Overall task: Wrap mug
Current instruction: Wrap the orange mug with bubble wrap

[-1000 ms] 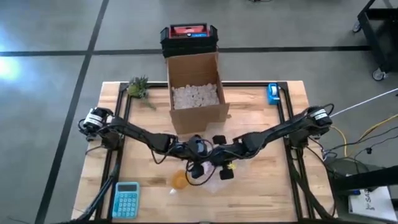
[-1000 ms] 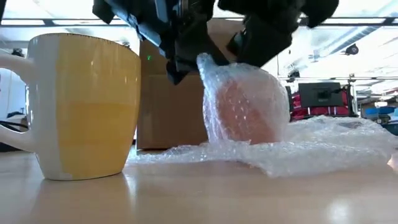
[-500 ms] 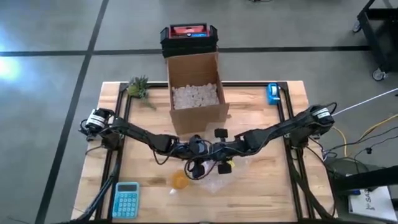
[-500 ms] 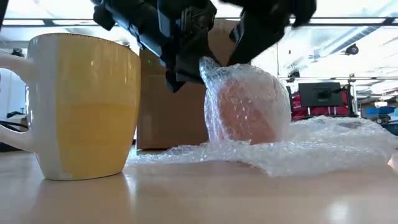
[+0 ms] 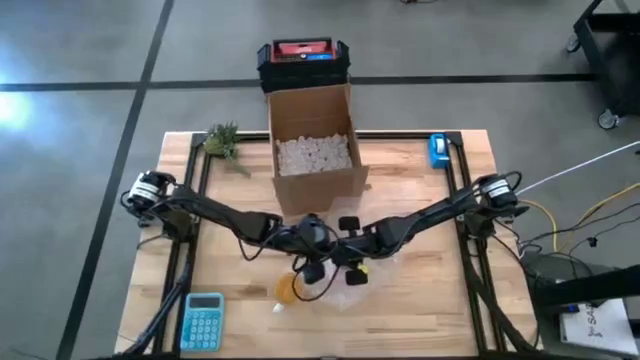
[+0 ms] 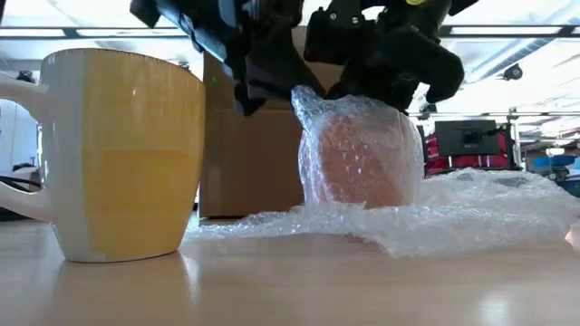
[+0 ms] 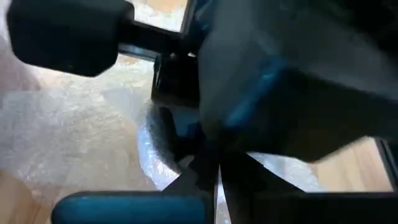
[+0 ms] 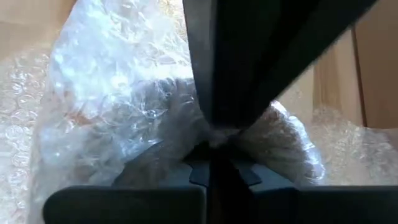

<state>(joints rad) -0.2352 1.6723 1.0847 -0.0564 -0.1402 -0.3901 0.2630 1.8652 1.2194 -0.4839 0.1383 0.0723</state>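
Mug (image 6: 362,163) veiled in bubble wrap (image 6: 471,213), both grippers' jaws above it; right jaws pinching the wrap, seen in the right wrist view

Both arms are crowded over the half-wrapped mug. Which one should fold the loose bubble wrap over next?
Probably the right. The loose bubble wrap trails toward the right arm's side of the wrapped mug, and the right hand sits directly above it. The left hand is at the bundle's other edge, nearer the yellow mug.
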